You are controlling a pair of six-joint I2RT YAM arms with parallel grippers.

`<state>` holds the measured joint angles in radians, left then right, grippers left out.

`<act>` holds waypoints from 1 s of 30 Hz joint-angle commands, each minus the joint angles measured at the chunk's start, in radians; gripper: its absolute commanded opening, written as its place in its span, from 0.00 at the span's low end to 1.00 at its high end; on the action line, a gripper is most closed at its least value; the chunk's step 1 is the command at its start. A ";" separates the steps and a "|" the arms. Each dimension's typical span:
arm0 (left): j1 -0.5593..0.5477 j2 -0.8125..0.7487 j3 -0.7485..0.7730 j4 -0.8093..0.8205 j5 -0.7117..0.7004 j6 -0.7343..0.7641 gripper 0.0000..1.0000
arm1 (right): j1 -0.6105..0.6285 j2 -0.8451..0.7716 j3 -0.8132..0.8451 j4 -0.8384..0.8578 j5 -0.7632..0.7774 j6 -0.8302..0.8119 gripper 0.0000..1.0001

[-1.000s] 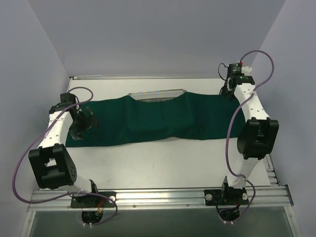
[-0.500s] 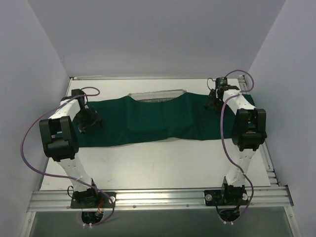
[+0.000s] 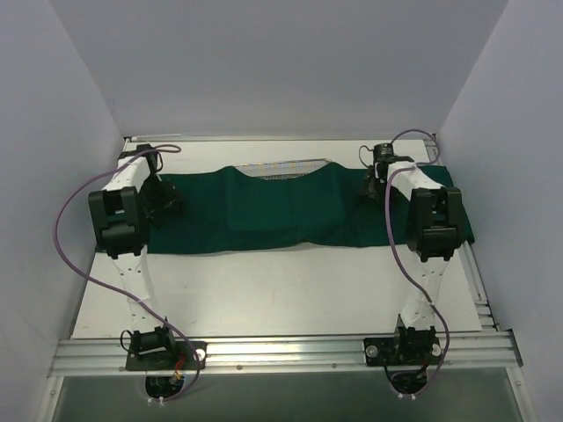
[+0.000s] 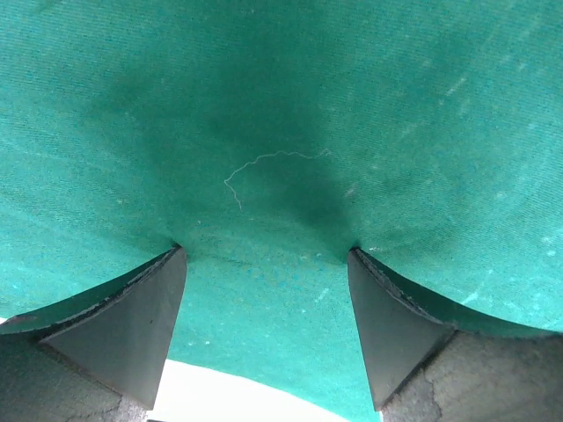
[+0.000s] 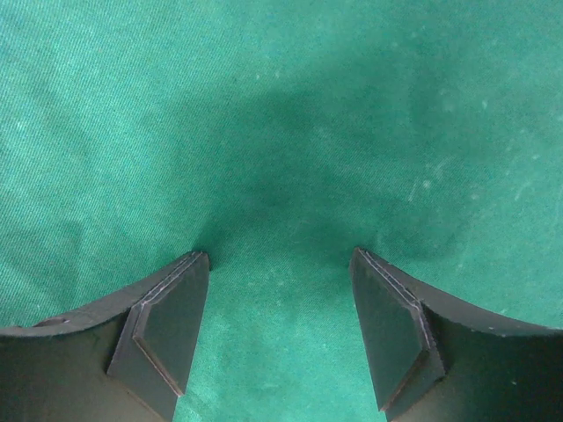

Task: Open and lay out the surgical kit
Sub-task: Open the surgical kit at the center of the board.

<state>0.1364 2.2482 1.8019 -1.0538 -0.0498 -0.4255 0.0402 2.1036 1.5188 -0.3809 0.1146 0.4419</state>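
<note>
Surface: white tabletop (image 3: 264, 290), pale walls (image 3: 281, 61) around it.
Kit: dark green drape (image 3: 281, 215) spread left to right across the far half. It covers the wire-mesh tray (image 3: 281, 167), with only the far rim showing.
Left jaws: left gripper (image 4: 264, 255) at the drape's left end, spread, tips against the cloth.
Right jaws: right gripper (image 5: 280, 255) at the right end, spread, tips on the cloth.

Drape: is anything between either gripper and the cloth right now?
Nothing visible. Both wrist views show only the green drape between open jaws: the left gripper is over its left end and the right gripper over its right end, with their tips seemingly on the fabric.
</note>
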 commanded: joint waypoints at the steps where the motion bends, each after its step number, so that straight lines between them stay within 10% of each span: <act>1: -0.012 0.125 0.103 -0.026 -0.025 0.022 0.83 | -0.003 0.098 0.024 -0.021 0.056 -0.002 0.66; 14: 0.003 0.327 0.476 -0.178 0.016 0.022 0.83 | -0.034 0.204 0.195 -0.116 0.034 0.017 0.66; 30: 0.002 -0.236 0.059 0.149 0.177 0.002 0.91 | 0.009 0.021 0.329 0.046 -0.090 0.009 0.72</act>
<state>0.1345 2.1178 1.8294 -1.0286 0.0616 -0.4110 0.0364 2.2009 1.7790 -0.3927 0.0608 0.4419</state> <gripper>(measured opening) 0.909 0.713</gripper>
